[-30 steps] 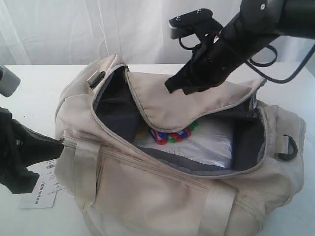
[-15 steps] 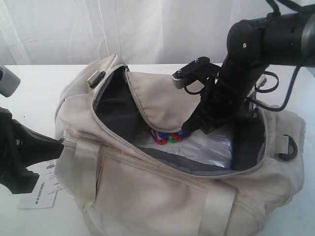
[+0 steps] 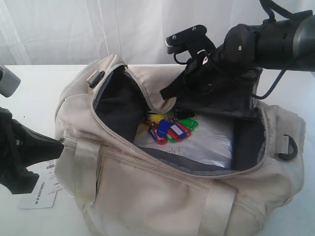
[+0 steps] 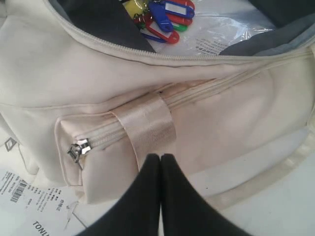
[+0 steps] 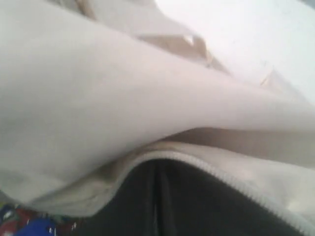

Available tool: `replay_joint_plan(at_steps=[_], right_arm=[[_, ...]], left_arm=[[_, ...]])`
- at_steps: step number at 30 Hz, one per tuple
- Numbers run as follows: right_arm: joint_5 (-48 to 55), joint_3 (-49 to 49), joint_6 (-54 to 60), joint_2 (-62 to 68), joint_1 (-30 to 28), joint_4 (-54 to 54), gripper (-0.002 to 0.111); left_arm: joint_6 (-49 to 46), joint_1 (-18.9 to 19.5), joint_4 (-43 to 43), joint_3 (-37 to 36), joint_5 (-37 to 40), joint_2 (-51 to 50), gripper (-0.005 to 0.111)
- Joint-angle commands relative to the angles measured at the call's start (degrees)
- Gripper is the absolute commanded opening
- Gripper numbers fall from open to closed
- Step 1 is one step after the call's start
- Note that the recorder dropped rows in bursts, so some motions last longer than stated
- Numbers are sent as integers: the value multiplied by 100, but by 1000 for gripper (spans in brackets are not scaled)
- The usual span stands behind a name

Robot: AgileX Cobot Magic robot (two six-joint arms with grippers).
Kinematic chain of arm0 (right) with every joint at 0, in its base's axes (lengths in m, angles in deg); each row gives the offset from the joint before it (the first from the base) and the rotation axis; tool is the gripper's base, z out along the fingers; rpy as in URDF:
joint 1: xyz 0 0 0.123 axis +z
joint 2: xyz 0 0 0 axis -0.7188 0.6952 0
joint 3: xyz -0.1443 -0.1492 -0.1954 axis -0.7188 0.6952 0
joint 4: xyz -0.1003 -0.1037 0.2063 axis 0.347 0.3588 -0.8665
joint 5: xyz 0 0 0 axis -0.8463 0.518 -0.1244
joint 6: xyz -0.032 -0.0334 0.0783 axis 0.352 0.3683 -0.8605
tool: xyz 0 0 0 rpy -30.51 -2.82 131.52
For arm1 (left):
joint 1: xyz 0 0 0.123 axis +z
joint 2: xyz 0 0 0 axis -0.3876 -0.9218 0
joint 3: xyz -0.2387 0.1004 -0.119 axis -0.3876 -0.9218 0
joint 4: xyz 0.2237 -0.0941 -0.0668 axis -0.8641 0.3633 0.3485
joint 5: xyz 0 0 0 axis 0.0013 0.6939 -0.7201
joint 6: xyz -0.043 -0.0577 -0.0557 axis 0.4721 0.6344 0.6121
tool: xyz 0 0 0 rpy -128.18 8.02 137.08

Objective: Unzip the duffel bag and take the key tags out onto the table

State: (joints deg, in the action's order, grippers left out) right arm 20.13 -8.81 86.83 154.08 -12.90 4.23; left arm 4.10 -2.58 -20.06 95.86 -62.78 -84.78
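Bunch of multicoloured plastic key tags (image 3: 170, 129) lies inside cream fabric duffel bag (image 3: 147, 191), just below right hand (image 3: 166, 92); left hand (image 4: 160, 160) farther; right shut, left nearly shut.

Bright, even, diffuse light, white backdrop (image 3: 98, 29) nearly blown out, faint soft shadows on table (image 3: 39, 83), bag (image 3: 147, 191) interior dark, glare on plastic (image 3: 211, 142), exterior view slightly soft, left wrist view sharp, right wrist view heavily blurred, tags (image 5: 29, 227) smeared

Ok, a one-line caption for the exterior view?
Closed right gripper props back the top flap of the unzipped duffel bag, exposing coloured key tags on clear plastic inside.
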Motion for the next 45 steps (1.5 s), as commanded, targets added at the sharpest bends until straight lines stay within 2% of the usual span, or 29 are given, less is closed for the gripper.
replay_joint_plan(at_steps=[1, 15, 21, 27, 33, 39, 42, 45], right_arm=[[-895, 8, -32, -57, -1, -65, 0], [-2805, -178, -159, 525, -13, -190, 0], [-3090, -598, -174, 998, -64, -348, 0], [-3063, -1053, -174, 1315, -384, -696, 0], [-2065, -1212, -174, 975, -617, -839, 0], [-186, -1212, -98, 32, -552, -818, 0], [1043, -1212, 665, -360, -315, -1045, 0], [2391, -1202, 1895, -546, 35, -1953, 0]], left_arm=[[-32, -4, 112, 9, 80, 29, 0], [-32, -4, 112, 9, 80, 29, 0], [-39, -4, 112, 9, 80, 29, 0], [-39, -4, 112, 9, 80, 29, 0], [-34, -4, 112, 9, 90, 29, 0], [-34, -4, 173, 9, 101, 29, 0], [-145, -4, 312, 9, 101, 29, 0], [-246, -4, 367, 9, 122, 29, 0]])
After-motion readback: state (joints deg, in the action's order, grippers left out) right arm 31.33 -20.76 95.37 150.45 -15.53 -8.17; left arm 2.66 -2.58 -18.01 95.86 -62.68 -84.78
